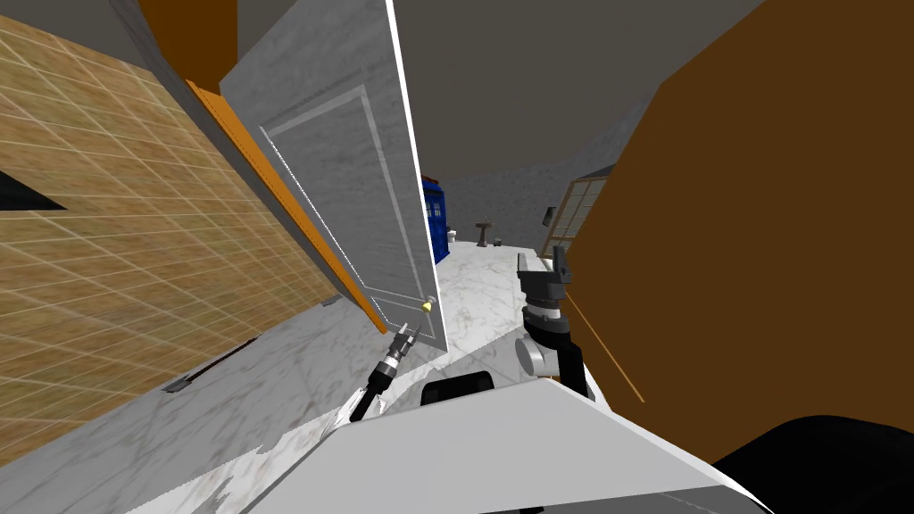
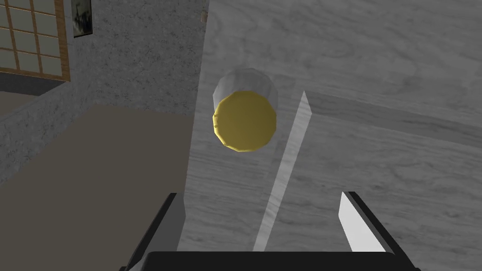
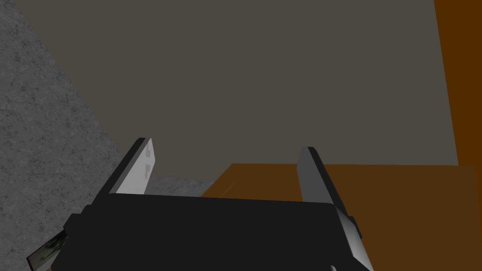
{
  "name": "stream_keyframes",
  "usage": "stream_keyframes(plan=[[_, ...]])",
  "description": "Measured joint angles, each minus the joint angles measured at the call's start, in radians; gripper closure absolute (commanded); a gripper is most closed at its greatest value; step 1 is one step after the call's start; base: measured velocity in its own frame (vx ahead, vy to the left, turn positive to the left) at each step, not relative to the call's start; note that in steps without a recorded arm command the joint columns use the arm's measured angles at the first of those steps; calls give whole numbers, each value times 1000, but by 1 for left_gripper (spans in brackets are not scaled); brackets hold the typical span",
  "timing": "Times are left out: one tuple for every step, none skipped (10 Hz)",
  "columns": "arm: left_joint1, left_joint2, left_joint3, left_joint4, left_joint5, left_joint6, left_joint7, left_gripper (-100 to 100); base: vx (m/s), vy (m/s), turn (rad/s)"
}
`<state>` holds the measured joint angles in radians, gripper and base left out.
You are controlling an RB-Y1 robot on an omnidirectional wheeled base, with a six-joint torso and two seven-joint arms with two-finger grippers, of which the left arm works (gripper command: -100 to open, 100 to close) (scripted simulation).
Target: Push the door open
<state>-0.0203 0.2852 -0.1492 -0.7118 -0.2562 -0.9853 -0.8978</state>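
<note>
The grey, wood-grained panelled door [image 1: 357, 178] stands partly open at the left of the scene, hinged on an orange frame [image 1: 268, 187] beside a tan tiled wall [image 1: 116, 250], with its free edge towards the middle. Past that edge a white marbled floor [image 1: 482, 286] runs to a far blue box [image 1: 435, 223]. The left gripper [image 1: 409, 335] reaches up to the near, low corner of the door, just beside the round yellow knob [image 2: 245, 121]. Its two blade fingers are apart. One finger [image 2: 357, 226] is over the door face, while the other sits at the free edge, in plain view, but I cannot tell whether either touches it. The right gripper [image 1: 560, 259] hangs raised at the right near a brown wall [image 1: 768, 250], its fingers spread with nothing between them. The push looks about to be made or only just begun, with plenty of swing left. The main risk is the narrow contact. Thin fingertips set so near the free edge could slide off it as the door turns away, leaving the hand to poke through the gap. A finger on the wrong side of the edge could hook the door, and a drift towards the knob could snag a blade on its grey collar [image 2: 240, 82].
</note>
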Motion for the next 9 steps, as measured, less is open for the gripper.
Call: stream_keyframes(plan=[[-1,5,2,6,-7,-6,-26,-100,-42,-42,31],[0,12,5,9,-15,-12,-55,-100,-30,-27,17],[0,16,7,14,-19,-17,-73,-100,-24,-22,19],[2,21,9,15,-24,-21,-91,-100,-35,-31,27],[4,27,11,17,-31,-27,-114,-100,-27,-25,26],[8,32,13,14,-37,-29,-134,-100,-29,-23,27],[11,39,15,15,-43,-33,-153,-100,-15,-11,7],[11,40,16,15,-44,-34,-157,-100,70,-44,-39],[10,38,17,13,-43,-30,-158,-100,145,-36,-21]])
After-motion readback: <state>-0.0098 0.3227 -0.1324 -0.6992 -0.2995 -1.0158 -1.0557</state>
